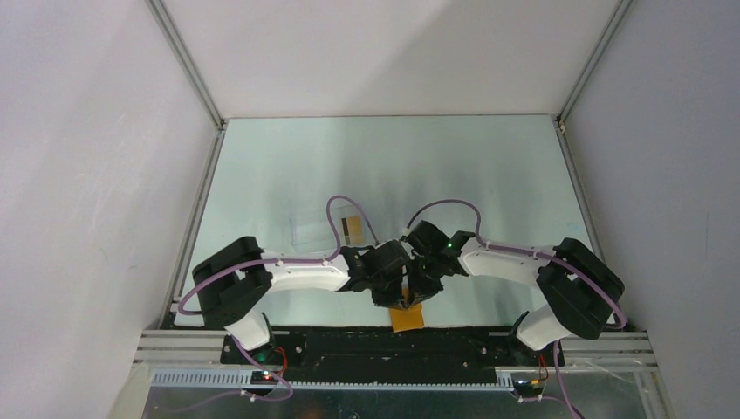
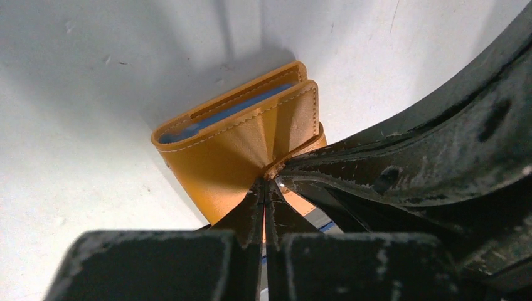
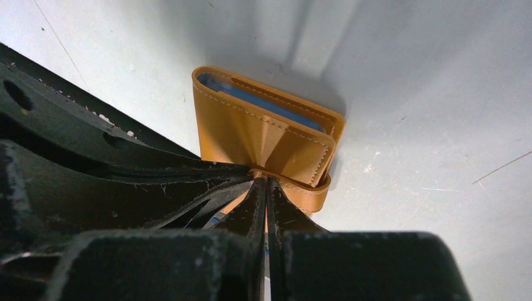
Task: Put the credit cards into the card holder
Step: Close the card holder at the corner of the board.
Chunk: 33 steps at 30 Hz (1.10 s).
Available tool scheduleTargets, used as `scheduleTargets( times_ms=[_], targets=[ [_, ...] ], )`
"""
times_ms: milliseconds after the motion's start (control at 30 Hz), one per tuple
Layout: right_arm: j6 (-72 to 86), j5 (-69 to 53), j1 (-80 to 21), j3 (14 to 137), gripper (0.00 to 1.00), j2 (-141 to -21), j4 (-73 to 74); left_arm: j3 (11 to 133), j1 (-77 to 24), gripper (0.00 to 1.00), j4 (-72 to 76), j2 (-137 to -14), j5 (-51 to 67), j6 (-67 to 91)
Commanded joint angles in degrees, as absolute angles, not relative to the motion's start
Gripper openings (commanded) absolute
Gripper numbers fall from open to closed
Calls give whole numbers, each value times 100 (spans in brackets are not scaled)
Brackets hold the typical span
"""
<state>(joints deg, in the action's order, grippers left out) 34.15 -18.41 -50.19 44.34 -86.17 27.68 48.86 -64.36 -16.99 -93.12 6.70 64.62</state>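
Note:
The card holder (image 1: 408, 318) is an orange wallet with blue inner panels, at the table's near edge between the arms. It stands partly folded in the left wrist view (image 2: 232, 144) and the right wrist view (image 3: 251, 132). My left gripper (image 2: 266, 182) and right gripper (image 3: 263, 179) are both shut on a thin orange flap of it at the same spot, tips almost touching. From above they meet just over the wallet, left gripper (image 1: 393, 292) beside right gripper (image 1: 421, 290). One tan credit card (image 1: 352, 230) lies farther back on the table.
A clear plastic case (image 1: 307, 229) lies flat on the table left of the card. The enclosure's white walls and metal frame rails (image 1: 202, 218) border the table. The arm bases sit on the black plate (image 1: 349, 345) at the near edge.

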Motion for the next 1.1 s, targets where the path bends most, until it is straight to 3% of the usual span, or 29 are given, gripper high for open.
scheduleTargets(
  times_ms=[0, 467, 1067],
  targets=[
    [3255, -1309, -5331, 4186, 0, -9055, 2657, 4982, -6484, 0, -1827, -9525, 692, 6398],
    [3118, -808, -5758, 4034, 0, -9285, 3204, 5092, -6522, 0, -1816, -9677, 710, 6424],
    [3238, -1072, -5774, 3922, 0, -9354, 3487, 4976, -6449, 0, -1633, -9389, 662, 6469]
  ],
)
